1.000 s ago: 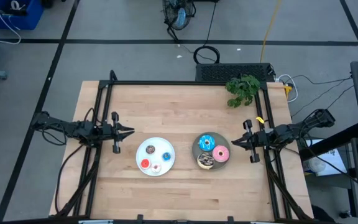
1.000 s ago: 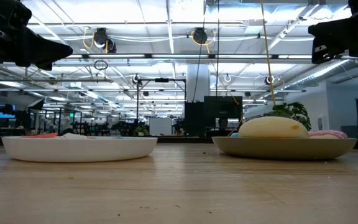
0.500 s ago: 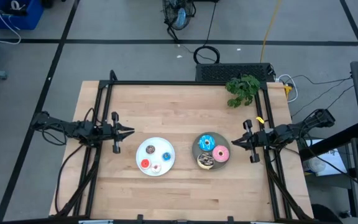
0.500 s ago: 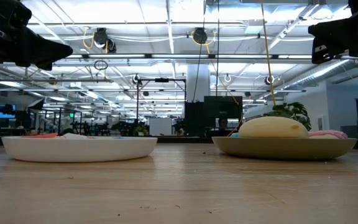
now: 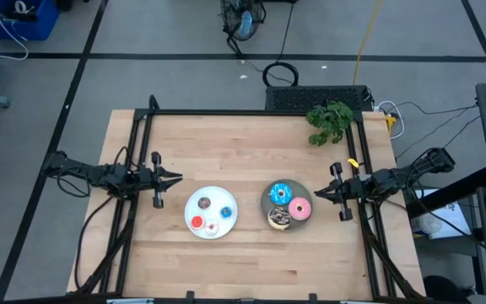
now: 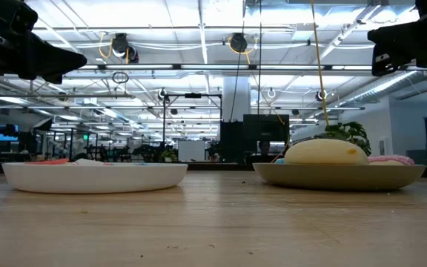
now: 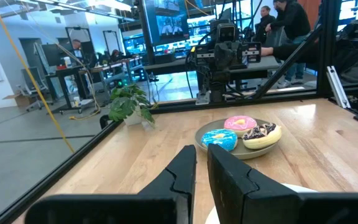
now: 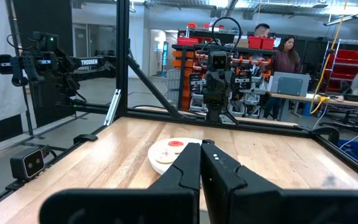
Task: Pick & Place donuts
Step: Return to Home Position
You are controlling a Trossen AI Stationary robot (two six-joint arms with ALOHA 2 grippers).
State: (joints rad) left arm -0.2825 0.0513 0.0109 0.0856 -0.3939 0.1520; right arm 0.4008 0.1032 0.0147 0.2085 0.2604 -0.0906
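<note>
3 donuts (image 5: 300, 208) near right end effector (image 5: 315, 192)

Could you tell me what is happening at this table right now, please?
Nothing is being handled at the moment. The left gripper hangs slightly open above the left side of the table and the right gripper shut above its right side, both empty and pointing inward. Between them, the white plate holds the four mini donuts, and the grey plate beside it holds the large blue donut, the large pink donut and the large brown donut. The sorting looks finished.
</note>
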